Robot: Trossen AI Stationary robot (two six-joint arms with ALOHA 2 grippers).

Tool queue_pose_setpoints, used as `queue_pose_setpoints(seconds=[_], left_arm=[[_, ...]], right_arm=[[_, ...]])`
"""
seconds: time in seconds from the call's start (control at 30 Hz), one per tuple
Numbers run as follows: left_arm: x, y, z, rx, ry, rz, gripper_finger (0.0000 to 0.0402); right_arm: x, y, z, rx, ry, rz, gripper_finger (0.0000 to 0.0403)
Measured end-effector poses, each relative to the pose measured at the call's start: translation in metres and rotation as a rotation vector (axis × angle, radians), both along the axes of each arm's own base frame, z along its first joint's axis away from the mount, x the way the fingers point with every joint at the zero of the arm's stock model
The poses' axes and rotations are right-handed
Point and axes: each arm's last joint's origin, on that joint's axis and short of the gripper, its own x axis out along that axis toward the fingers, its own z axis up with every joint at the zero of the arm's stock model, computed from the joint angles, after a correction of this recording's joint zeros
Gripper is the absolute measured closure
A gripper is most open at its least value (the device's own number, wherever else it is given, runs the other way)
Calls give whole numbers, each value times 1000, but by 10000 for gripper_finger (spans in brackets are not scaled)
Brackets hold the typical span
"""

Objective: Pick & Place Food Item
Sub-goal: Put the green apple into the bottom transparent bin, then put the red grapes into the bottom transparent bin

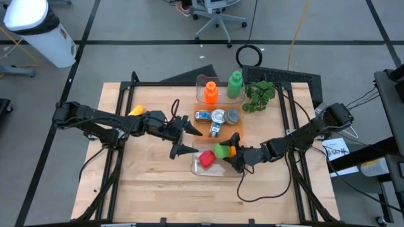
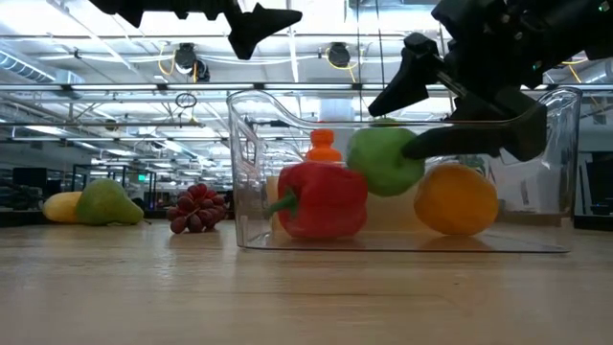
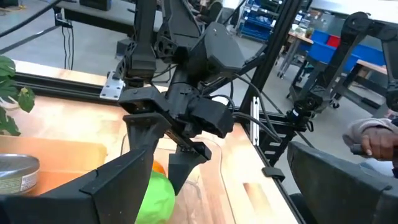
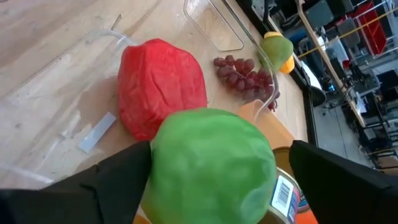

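A clear plastic bin [image 2: 249,172] stands on the wooden table, nearer its front edge. In it lie a red pepper [image 2: 321,201] and an orange fruit [image 2: 455,199]. A green fruit [image 2: 381,161] rests on top of both. My right gripper [image 4: 217,168] reaches into the bin from the table's right, slanting down. It is open, one finger on each side of the green fruit [image 4: 211,162]. My left gripper [image 1: 183,137] hangs open above the table just left of the bin, with nothing between its fingers. My right gripper has one finger [image 4: 118,177] lying against the side of the green fruit [image 4: 163,155]. The other finger [image 4: 329,177] stands clear of it, with a gap between. The fruit is borne by the pepper and the orange fruit, not by the fingers.
Behind the bin an orange bin holds several cans. Farther back stand an orange bottle [image 1: 211,93], a green bottle [image 1: 235,84] and a leafy plant [image 1: 260,94]. Grapes [image 2: 196,208], a pear [image 2: 105,203] and a yellow fruit [image 2: 59,206] lie at the left. A person's hand [image 3: 379,138] shows beyond the table.
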Motion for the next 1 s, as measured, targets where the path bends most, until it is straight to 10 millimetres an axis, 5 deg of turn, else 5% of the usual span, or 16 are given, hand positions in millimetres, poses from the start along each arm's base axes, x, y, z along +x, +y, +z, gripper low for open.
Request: queue_pose_setpoints(seconds=[0.5, 0.73, 1.0], left_arm=[[-3, 3, -16, 27, 170, 185, 40], [-4, 4, -21, 37, 222, 204, 45], [-23, 15, -37, -90, 501, 411, 41]], right_arm=[[1, 16, 14, 12, -143, 55, 81], [-8, 24, 25, -40, -245, -119, 81], [-36, 39, 58, 132, -427, -270, 81]])
